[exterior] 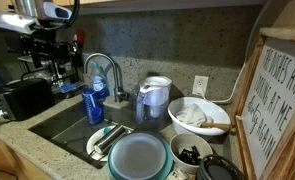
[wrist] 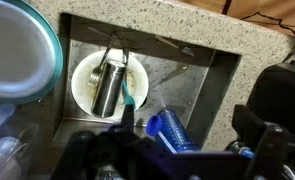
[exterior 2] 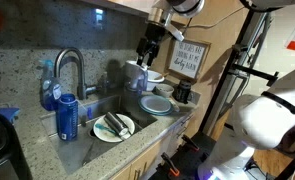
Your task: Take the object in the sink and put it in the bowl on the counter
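In the sink [wrist: 197,78], the tumbler [wrist: 109,88] lies on a plate [wrist: 84,72], blurred jaws seemingly spread.

1. The arm [exterior 2: 174,8] is seen coming in from the top edge in both exterior views; only its last white links are shown in the first.
2. The wrist [exterior: 39,32] is turned straight down, so that the black gripper [exterior: 44,62] hangs below it.
3. The gripper is held raised in the air and is in contact with nothing.
4. In the wrist view, the fingers [wrist: 263,132] are seen as dark, blurred shapes along the lower edge.
5. The jaws are spread wide apart, and nothing is gripped between them.
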`<state>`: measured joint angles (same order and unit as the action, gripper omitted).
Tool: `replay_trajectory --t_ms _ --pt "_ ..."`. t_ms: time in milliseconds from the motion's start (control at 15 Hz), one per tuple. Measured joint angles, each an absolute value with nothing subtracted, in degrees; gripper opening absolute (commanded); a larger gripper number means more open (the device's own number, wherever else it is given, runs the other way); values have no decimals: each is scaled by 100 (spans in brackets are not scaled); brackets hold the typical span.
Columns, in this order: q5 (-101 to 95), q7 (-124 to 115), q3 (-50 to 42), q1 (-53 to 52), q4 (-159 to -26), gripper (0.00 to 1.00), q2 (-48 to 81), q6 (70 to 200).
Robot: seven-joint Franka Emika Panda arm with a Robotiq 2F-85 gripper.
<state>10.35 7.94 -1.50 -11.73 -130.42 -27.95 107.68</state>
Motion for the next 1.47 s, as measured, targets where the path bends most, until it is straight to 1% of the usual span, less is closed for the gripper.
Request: replay_trajectory --t_ms 867,1133,1467 --pt "1049 876 -163 -1081 -13041 100 -2685 10780" --pt "1207 1419 -390 -945 -13036 100 -2271 10998" --pt "1627 2356 -583 -861 -12830 100 -1352 11360"
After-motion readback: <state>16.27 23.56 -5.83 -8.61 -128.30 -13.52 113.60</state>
